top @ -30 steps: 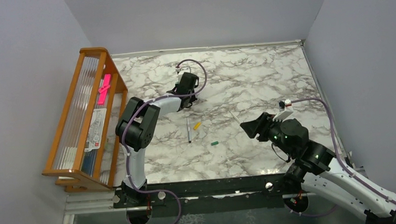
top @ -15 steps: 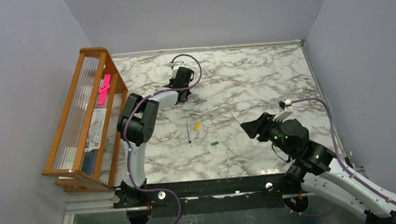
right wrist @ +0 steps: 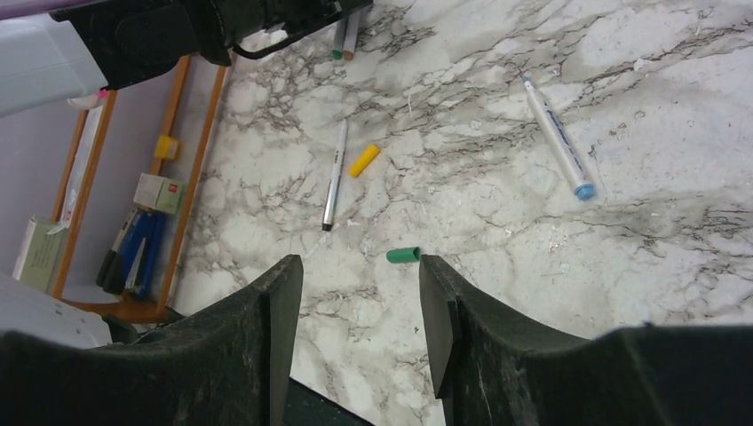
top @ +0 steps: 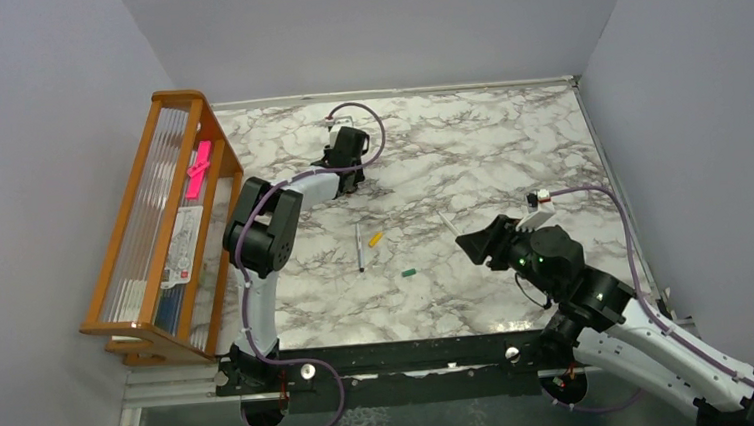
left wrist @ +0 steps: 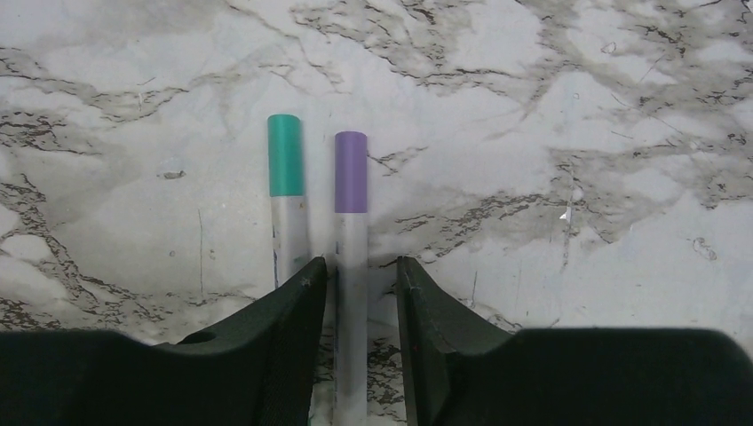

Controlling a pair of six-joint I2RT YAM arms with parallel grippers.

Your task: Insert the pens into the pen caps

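Observation:
Two capped pens lie side by side on the marble table: one wears a teal cap, the other a pale purple cap. My left gripper is open, its fingers loosely astride the purple-capped pen's barrel, with a gap on the right side. In the top view the left gripper sits low at the back of the table. An uncapped pen, an orange cap and a green cap lie mid-table. Another pen lies to the right. My right gripper hovers open and empty, just short of the green cap.
A wooden rack stands along the left wall, holding clear sleeves, a bright pink strip and boxes. Grey walls close in the table on three sides. The left arm's elbow rises over the table's left part.
The left gripper moved back and left, lowered the purple-capped pen beside the teal-capped one, and its jaws have parted off it. The right gripper barely moved.

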